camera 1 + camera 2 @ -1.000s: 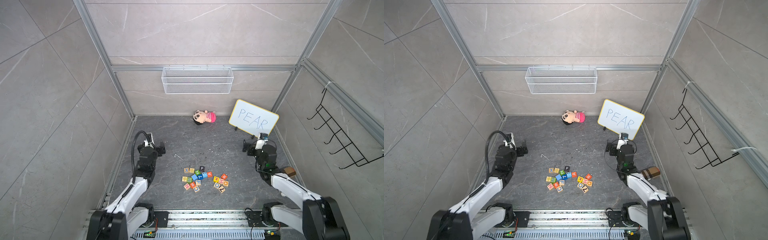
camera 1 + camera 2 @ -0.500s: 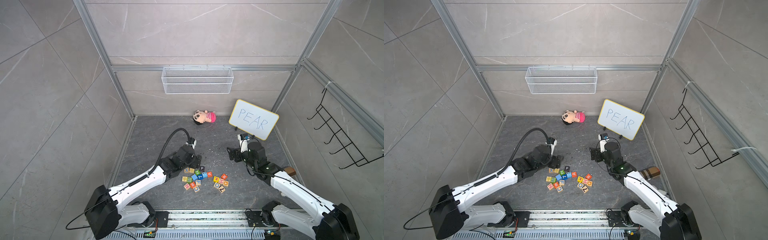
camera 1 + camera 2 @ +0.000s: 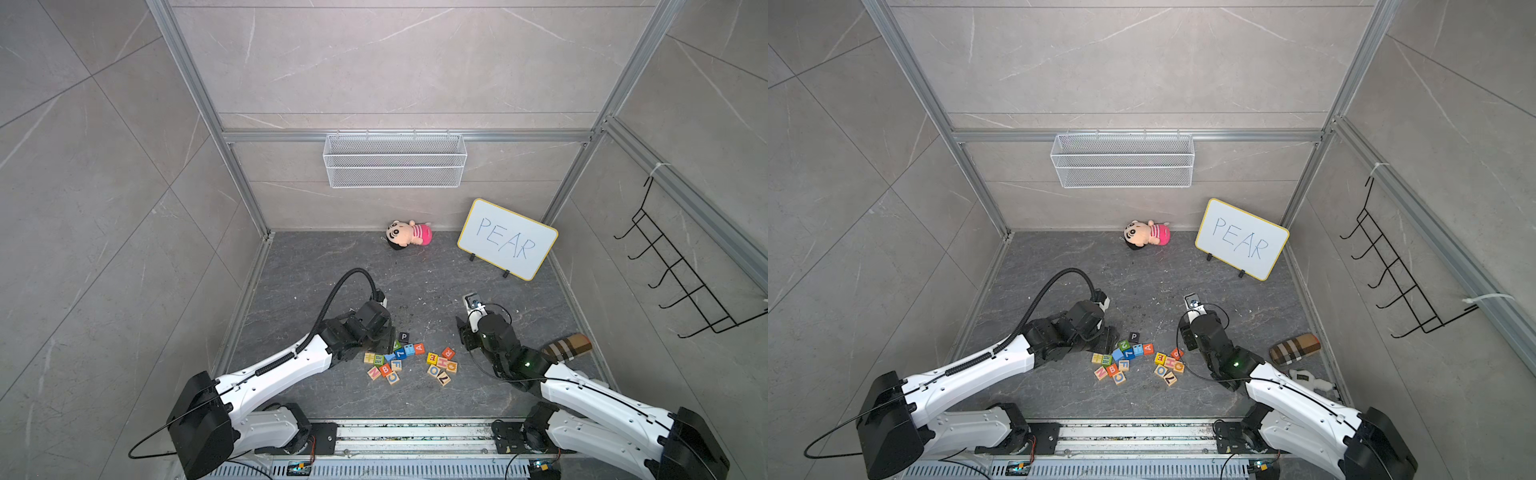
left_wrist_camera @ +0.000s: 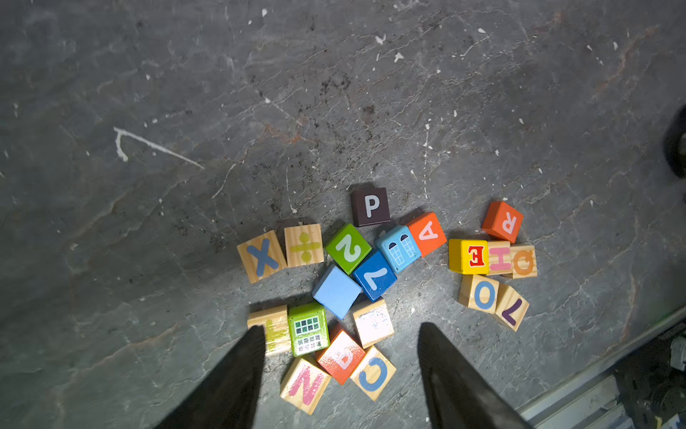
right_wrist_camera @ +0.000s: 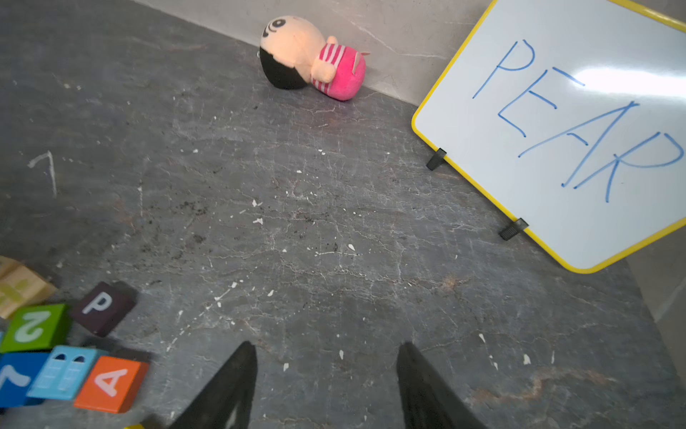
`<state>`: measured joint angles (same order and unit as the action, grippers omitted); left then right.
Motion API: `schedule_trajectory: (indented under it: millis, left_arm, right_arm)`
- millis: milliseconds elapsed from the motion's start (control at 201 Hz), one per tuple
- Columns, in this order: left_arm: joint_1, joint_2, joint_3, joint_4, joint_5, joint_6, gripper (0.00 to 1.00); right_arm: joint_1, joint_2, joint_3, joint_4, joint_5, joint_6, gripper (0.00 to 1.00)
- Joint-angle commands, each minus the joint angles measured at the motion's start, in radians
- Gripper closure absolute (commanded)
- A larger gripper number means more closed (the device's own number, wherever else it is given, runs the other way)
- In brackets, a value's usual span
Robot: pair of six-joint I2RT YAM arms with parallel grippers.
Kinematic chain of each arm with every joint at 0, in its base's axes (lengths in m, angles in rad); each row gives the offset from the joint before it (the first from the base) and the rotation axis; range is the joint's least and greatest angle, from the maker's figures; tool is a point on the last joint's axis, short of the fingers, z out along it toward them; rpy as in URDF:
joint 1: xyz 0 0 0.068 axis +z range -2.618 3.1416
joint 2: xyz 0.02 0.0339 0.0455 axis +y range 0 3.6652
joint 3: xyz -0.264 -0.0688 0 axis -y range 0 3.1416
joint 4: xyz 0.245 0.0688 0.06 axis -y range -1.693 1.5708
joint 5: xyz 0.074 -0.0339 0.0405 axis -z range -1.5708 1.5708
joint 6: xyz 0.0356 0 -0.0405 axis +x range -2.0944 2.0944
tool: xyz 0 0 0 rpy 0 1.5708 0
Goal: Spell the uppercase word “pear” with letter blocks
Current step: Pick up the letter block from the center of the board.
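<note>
Left gripper [image 4: 340,330]: jaws apart, gripping nothing, over the far left part of the left clump of blocks. Its fingers [image 4: 237,371] touch no block.
Right gripper [image 5: 326,346]: jaws apart, empty, over bare floor [image 5: 334,241] just right of the blocks.

All four letters lie on the floor in two clumps on the near side, out of word order:
- P block [image 4: 370,206]: black, at the far edge of the left clump, just beyond the green 2 block [image 4: 348,248].
- A block [image 4: 427,234]: orange, at the right end of the left clump, against the light-blue block with windows [image 4: 399,248].
- E block [image 4: 468,256]: yellow, at the left end of the right clump, against the H block [image 4: 499,257].
- R block [image 4: 503,222]: red-orange, at the far side of the right clump, just beyond the H block.

Whiteboard [image 3: 507,239] reading PEAR stands far right. Doll [image 3: 409,235] lies by the far wall.
</note>
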<state>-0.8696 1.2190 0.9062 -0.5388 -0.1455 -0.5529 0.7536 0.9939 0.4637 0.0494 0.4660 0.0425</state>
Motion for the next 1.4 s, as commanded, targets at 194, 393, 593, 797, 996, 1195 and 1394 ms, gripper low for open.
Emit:
schedule_trajectory:
  millis: [194, 393, 593, 797, 996, 1195, 1394]
  left_arm:
    - [0.009, 0.151, 0.136, 0.000, 0.159, -0.010, 0.28]
    - [0.009, 0.347, 0.303, -0.049, 0.226, 0.059, 0.37]
    - [0.032, 0.496, 0.409, -0.138, 0.228, 0.014, 0.37]
    - [0.065, 0.592, 0.441, -0.175, 0.241, -0.029, 0.33]
    - [0.063, 0.644, 0.426, -0.179, 0.196, -0.043, 0.34]
    - [0.064, 0.692, 0.447, -0.166, 0.159, -0.015, 0.34]
    - [0.060, 0.724, 0.468, -0.159, 0.153, -0.012, 0.37]
  right_arm:
    - [0.091, -0.058, -0.033, 0.164, 0.116, -0.043, 0.37]
    - [0.090, -0.121, 0.037, 0.010, 0.207, 0.013, 0.33]
    - [0.086, -0.139, 0.058, -0.071, 0.246, 0.087, 0.33]
    - [0.085, -0.151, 0.018, -0.052, 0.267, 0.103, 0.33]
    - [0.084, -0.129, 0.030, -0.040, 0.272, 0.074, 0.32]
    - [0.084, -0.120, 0.031, -0.023, 0.260, 0.074, 0.32]
    - [0.085, -0.121, 0.029, -0.022, 0.263, 0.073, 0.32]
